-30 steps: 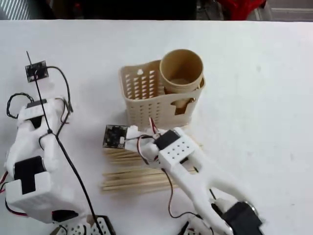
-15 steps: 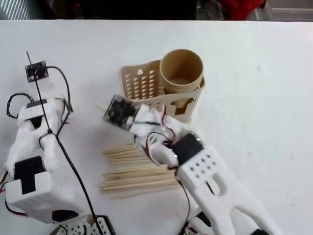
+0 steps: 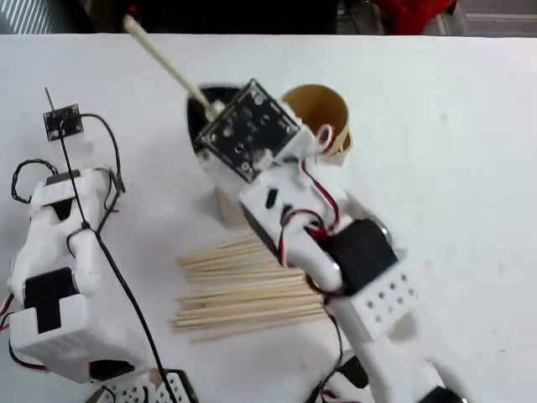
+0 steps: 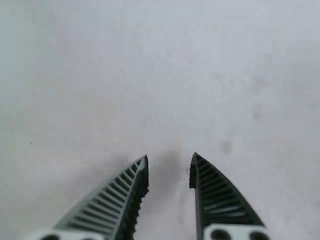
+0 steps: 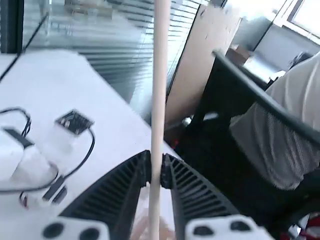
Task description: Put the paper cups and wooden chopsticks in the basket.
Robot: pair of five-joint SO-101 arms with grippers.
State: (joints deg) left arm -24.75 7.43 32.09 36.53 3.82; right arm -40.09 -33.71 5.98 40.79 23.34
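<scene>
The right fingers [image 5: 131,180] clamp one chopstick [image 5: 160,75] above the basket [image 3: 225,206] and cup [image 3: 327,107] in the middle of the tabletop [image 3: 445,168]; loose chopsticks [image 3: 243,294] lie toward its near edge. The left fingers [image 4: 125,195] stand slightly apart.

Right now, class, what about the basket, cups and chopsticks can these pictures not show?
- High view: the right arm covers most of the basket; its contents are hidden.
- High view: the arm overlaps the paper cup; stacked cups cannot be counted.
- High view: some ends of the loose chopsticks lie under the arm.
- Right wrist view: edges cut off the held chopstick.
</scene>
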